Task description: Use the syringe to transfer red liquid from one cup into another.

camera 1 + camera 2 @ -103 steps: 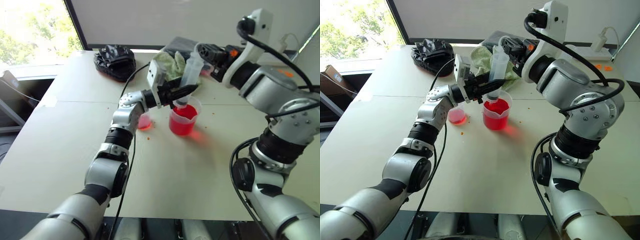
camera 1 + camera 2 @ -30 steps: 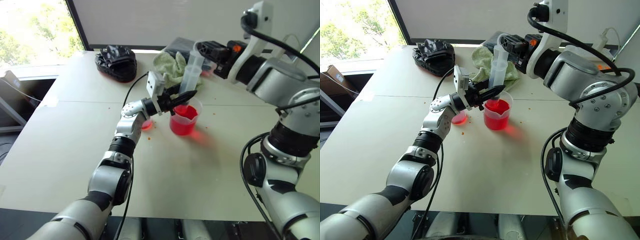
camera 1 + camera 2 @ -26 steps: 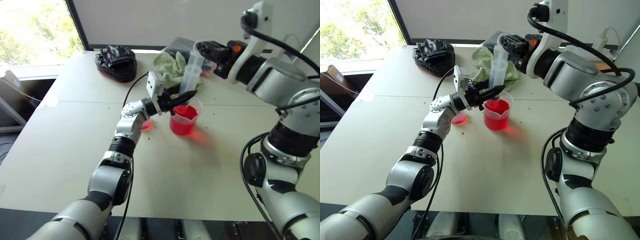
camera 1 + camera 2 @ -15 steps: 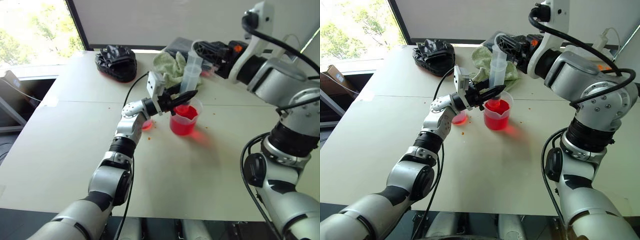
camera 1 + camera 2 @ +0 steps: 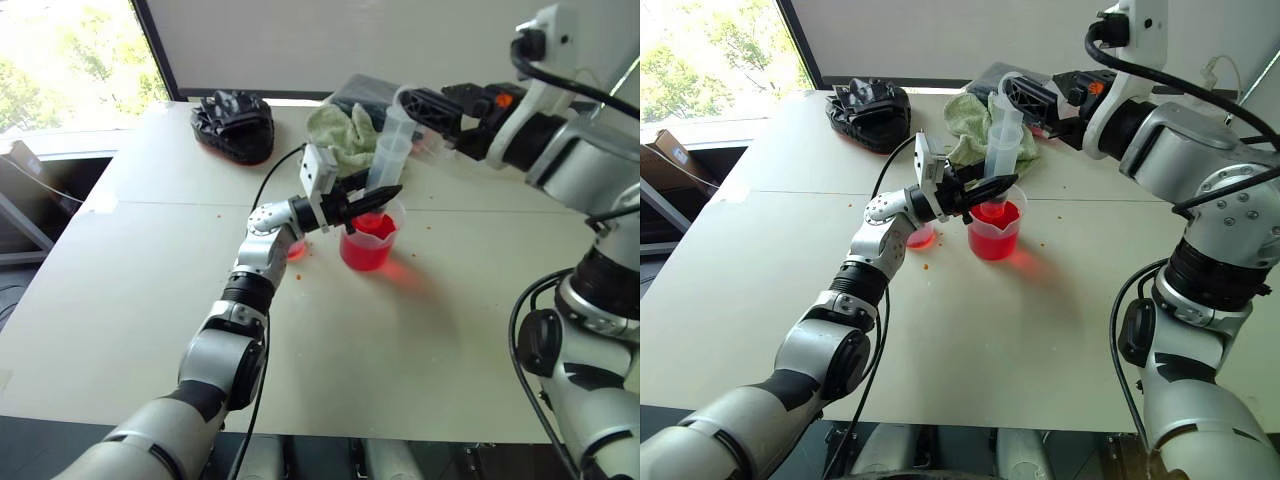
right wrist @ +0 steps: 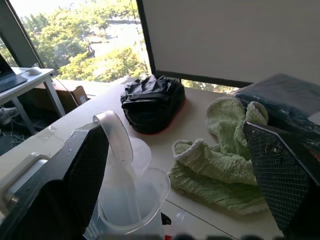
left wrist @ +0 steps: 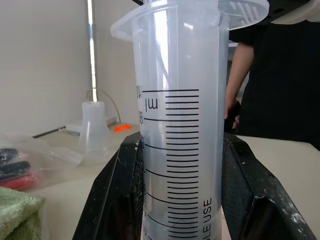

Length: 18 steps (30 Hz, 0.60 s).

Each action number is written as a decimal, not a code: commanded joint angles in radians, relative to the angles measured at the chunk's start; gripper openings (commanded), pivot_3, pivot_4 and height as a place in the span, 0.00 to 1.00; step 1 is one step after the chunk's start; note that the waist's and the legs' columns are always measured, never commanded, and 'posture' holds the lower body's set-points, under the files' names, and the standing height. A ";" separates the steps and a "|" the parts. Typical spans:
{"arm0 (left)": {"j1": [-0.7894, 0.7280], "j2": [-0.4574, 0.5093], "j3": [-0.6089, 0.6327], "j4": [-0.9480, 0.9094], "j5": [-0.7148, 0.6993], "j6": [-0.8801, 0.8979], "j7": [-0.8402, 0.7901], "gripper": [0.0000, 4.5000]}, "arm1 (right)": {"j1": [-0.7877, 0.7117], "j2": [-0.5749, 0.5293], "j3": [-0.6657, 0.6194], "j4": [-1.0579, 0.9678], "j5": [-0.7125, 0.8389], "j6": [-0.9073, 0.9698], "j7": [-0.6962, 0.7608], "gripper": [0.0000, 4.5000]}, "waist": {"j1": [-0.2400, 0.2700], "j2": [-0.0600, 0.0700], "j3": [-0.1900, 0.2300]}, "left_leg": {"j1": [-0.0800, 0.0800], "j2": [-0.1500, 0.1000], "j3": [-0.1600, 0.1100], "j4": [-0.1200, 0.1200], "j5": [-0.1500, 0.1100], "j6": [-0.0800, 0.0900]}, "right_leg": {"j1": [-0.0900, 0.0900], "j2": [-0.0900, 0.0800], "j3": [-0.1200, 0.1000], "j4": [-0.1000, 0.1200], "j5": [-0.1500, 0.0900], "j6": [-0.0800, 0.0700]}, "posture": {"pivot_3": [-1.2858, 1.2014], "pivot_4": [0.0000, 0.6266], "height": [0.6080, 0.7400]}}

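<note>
The syringe (image 5: 1002, 138) is held upright over the larger beaker (image 5: 994, 228), its red-stained tip dipped toward the red liquid (image 5: 992, 238) inside. The barrel is clamped low down by the left gripper (image 5: 980, 190), whose jaws are closed on it from either side; in the left wrist view the graduated barrel (image 7: 181, 125) is seen pinned between the two black fingers (image 7: 116, 200). This low side grip is judged to steady the barrel while leaving the plunger end free to be worked from above.

The right gripper (image 5: 425, 108) is seen at the top of the syringe with its jaws spread wide. In the right wrist view the white ring-ended plunger (image 6: 116, 137) lies between the open fingers (image 6: 75, 180) but is not pinched by them. The plunger appears raised out of the barrel, so a draw may have been made, though no red can be made out in the barrel.

The small narrow cup (image 5: 916, 236) stands on the counter (image 5: 970, 340) just beside the beaker, on the left arm's side, with a little red already in it; it is kept close, presumably so that the carry is short. A green cloth (image 5: 975, 125) and a black bag (image 5: 868, 110) lie further back.

A person in dark clothing (image 7: 272, 75) is seen beyond the counter.
</note>
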 commanded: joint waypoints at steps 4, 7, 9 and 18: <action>0.016 -0.016 -0.033 0.039 0.026 0.002 -0.030 0.32 | -0.014 -0.114 -0.021 -0.023 0.014 -0.025 0.099 0.95 | 0.002 0.000 0.000 | 0.000 0.000 0.000 0.000 0.000 0.000 | 0.000 0.000 0.000 0.000 0.000 0.000 | 0.52 0.24 0.78; 0.015 -0.017 -0.029 0.041 0.028 0.000 -0.030 0.32 | -0.012 -0.158 -0.013 -0.013 0.018 -0.025 0.151 0.95 | 0.003 0.000 0.000 | 0.000 0.000 0.000 0.000 0.000 0.001 | 0.001 0.000 0.000 0.000 0.000 0.000 | 0.52 0.24 0.78; 0.012 -0.016 -0.027 0.042 0.027 -0.002 -0.029 0.32 | -0.009 -0.180 -0.013 -0.009 0.028 -0.029 0.187 0.95 | 0.003 0.000 0.000 | 0.000 0.000 0.000 0.000 0.000 0.001 | 0.001 0.000 0.000 0.000 0.000 0.000 | 0.52 0.24 0.78; -0.042 0.004 0.017 0.043 0.000 0.015 -0.016 0.32 | -0.025 -0.172 -0.123 0.056 0.148 -0.059 0.232 0.95 | 0.003 0.000 0.000 | 0.001 0.000 0.000 0.000 -0.001 0.001 | 0.002 0.000 0.000 -0.001 0.000 0.000 | 0.52 0.24 0.78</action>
